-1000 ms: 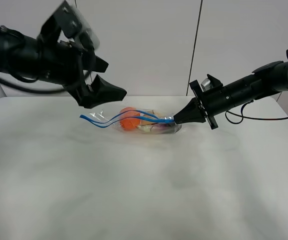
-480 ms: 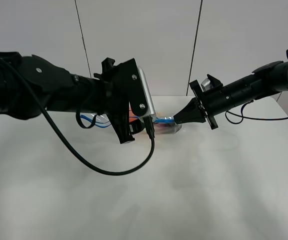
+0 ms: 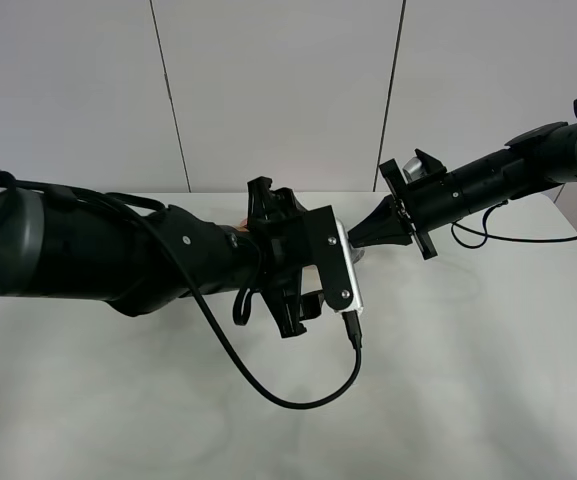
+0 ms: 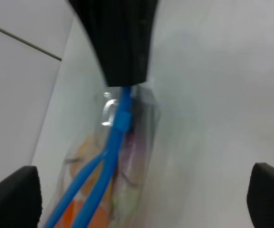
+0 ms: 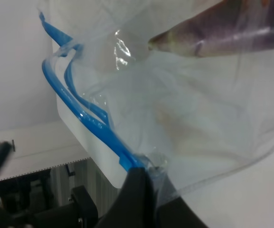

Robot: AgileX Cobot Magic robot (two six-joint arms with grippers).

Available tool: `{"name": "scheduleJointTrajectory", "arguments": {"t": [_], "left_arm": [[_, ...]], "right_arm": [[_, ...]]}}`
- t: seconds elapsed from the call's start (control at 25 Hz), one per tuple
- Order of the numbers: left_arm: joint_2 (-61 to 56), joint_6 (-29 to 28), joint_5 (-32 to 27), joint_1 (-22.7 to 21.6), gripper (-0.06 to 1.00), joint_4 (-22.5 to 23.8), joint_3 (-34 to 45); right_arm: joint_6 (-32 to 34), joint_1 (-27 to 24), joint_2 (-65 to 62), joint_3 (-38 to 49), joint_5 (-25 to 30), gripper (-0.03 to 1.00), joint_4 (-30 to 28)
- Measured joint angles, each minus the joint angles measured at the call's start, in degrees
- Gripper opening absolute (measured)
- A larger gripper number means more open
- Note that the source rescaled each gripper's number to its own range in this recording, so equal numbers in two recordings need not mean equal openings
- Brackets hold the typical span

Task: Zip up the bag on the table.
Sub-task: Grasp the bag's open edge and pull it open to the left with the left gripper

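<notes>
TWO ARMS, ONE ZIPPER: The right gripper (image 3: 360,236) pinches the end of the blue zipper strip (image 4: 120,116) of the bag (image 5: 189,109), which lies on the far middle of the white table (image 3: 468,380), largely hidden in the high view beneath the left arm reaching across it; the left gripper (image 4: 141,197) hangs over the strip with its fingers (image 4: 13,197) spread wide to either side, touching nothing. A purple eggplant (image 5: 231,28) and an orange fruit (image 4: 68,216) show through the clear film. The strip's two tracks meet at the pinched end and part farther along, so the mouth looks unsealed for most of its length. Done well, the coming step would bring the open fingers down astride the strip just beside the right gripper's tips, where the tracks already meet, press both tracks together without snagging loose film, then draw away along the strip while the right gripper anchors the end and holds it taut
</notes>
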State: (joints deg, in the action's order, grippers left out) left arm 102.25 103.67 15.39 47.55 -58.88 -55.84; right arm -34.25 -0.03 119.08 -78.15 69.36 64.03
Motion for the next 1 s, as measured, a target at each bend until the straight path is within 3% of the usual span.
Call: {"name": "scheduleJointTrajectory", "arguments": {"t": [0.16,0.4,0.72,0.84,1.0], "left_arm": [[2.8,-3.8,4.7,1.8,1.00,0.9,-1.4],[4.3,-11.5,8.4,2.9,0.99,10.3,-4.4],[4.4,-24.0,10.7,2.9,0.77,24.0,-4.6],[6.9,-25.1,13.7,2.5,0.75,27.2,-4.7],[11.8,-25.0,19.6,2.0,0.75,28.0,-4.7]], "right_arm": [[0.1,0.0,0.0,0.0,0.0,0.00,0.1],[0.3,0.0,0.0,0.0,0.0,0.00,1.8],[0.3,0.0,0.0,0.0,0.0,0.00,3.1],[0.4,0.0,0.0,0.0,0.0,0.00,3.2],[0.5,0.0,0.0,0.0,0.0,0.00,3.3]]}}
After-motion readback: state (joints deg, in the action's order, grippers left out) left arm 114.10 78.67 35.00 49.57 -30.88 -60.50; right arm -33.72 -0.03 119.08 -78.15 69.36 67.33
